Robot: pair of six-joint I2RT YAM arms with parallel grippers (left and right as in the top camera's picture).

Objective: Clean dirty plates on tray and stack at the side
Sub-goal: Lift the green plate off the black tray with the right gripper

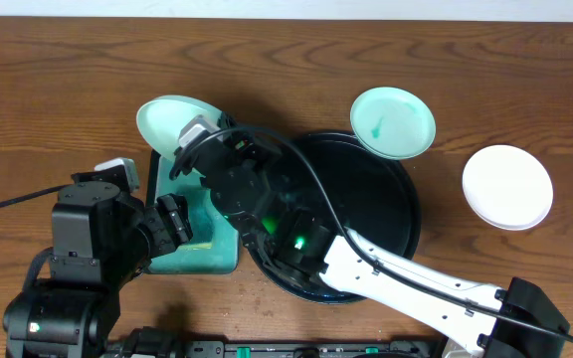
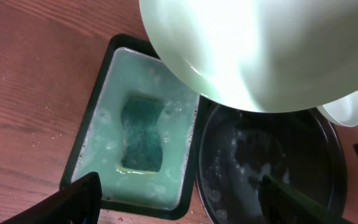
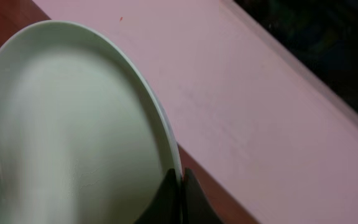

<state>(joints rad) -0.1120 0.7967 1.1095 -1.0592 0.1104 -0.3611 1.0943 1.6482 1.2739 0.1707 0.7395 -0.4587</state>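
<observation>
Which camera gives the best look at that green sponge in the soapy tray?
The left wrist view: the sponge lies unobstructed in the foamy rectangular tray. Overhead, the arms cover much of that tray and only part of the sponge can be made out. The right wrist view shows a plate, not the sponge.

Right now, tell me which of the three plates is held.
The mint plate on the left, its rim pinched by the right gripper. The smeared plate rests on the edge of the black tray, the white plate on the table.
</observation>
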